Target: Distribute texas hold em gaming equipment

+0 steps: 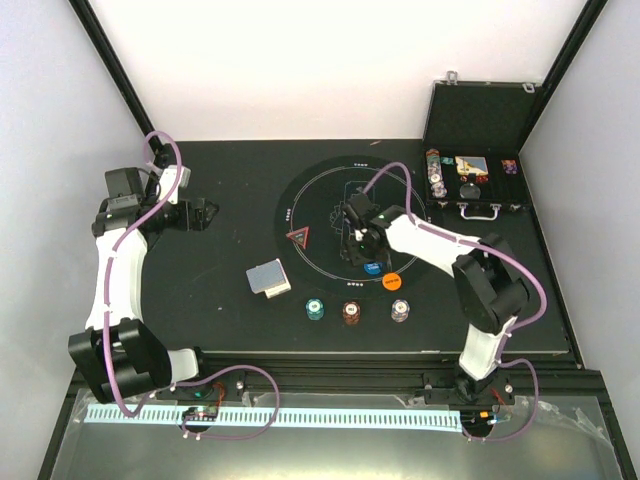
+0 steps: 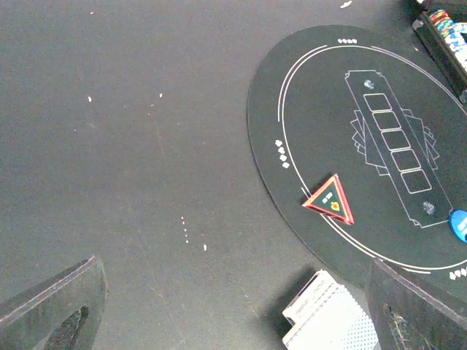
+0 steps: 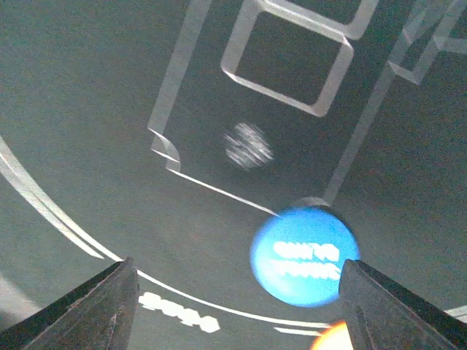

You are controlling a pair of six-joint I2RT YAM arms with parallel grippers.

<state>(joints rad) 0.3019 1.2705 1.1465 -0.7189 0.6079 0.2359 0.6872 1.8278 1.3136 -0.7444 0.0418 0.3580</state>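
Observation:
A deck of grey-blue backed cards (image 1: 269, 278) lies left of the round black mat (image 1: 310, 200); it also shows in the left wrist view (image 2: 332, 321). A red triangle (image 1: 299, 238) (image 2: 330, 200) lies on the mat's left edge. A blue button (image 1: 373, 268) (image 3: 303, 255) and an orange button (image 1: 390, 281) (image 3: 336, 338) lie at the mat's near edge. Green (image 1: 315, 310), brown-red (image 1: 351, 313) and whitish (image 1: 400, 311) chip stacks stand in a row in front. My right gripper (image 1: 358, 240) (image 3: 237, 306) is open and empty, low over the mat beside the blue button. My left gripper (image 1: 200, 213) (image 2: 233, 321) is open and empty at far left.
An open black case (image 1: 475, 150) with more chips and cards stands at the back right; its corner shows in the left wrist view (image 2: 445, 29). The table's near edge carries a metal rail (image 1: 330, 375). White walls close in the sides and back.

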